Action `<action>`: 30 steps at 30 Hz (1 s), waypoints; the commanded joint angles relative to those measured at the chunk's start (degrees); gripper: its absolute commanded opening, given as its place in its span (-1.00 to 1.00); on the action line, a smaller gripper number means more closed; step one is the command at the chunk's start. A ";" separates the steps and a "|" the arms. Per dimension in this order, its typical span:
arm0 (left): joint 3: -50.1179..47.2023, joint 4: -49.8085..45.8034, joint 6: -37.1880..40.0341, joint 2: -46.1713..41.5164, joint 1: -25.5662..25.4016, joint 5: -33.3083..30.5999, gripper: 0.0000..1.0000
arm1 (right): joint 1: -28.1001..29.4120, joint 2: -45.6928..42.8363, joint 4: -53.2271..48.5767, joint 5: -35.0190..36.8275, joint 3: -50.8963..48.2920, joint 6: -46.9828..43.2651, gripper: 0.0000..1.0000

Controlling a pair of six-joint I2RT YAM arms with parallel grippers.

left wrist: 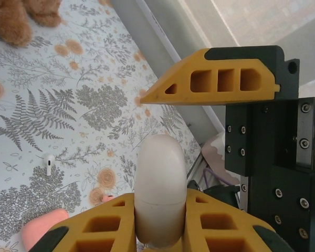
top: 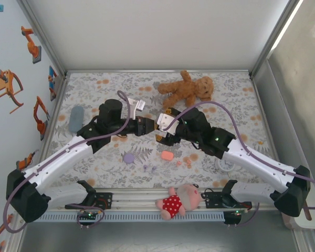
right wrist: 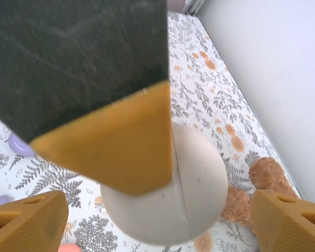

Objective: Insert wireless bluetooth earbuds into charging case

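My left gripper (left wrist: 160, 203) is shut on a closed white charging case (left wrist: 160, 178), held above the middle of the table. In the top view the left gripper (top: 149, 126) meets my right gripper (top: 165, 129) there. The right gripper (right wrist: 158, 207) is open, its fingers (right wrist: 26, 223) wide on either side of the white case (right wrist: 199, 184) and apart from it. On the mat lie a lilac case (top: 128, 157), a coral case (top: 167, 155), tiny lilac earbuds (top: 147, 168) and orange-pink earbuds (top: 188, 163). A white earbud (left wrist: 49, 164) lies on the mat below.
A brown teddy bear (top: 186, 89) lies at the back. A pig doll in a red dress (top: 177, 200) rests on the front rail. A grey-blue oblong (top: 76, 118) sits at the left, and a white ring-shaped thing (top: 226, 165) by the right arm.
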 commanded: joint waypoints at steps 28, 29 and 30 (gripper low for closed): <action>-21.15 29.61 31.74 -22.41 0.13 -0.12 -1.00 | -9.12 -5.44 13.59 -33.52 -1.93 26.89 0.90; -21.06 29.56 32.07 -22.47 0.07 0.11 -1.00 | -9.16 -4.98 13.76 -33.71 -1.64 27.10 0.90; -20.95 29.45 32.35 -22.46 0.09 0.28 -1.00 | -9.12 -4.52 14.00 -34.01 -1.24 27.31 0.90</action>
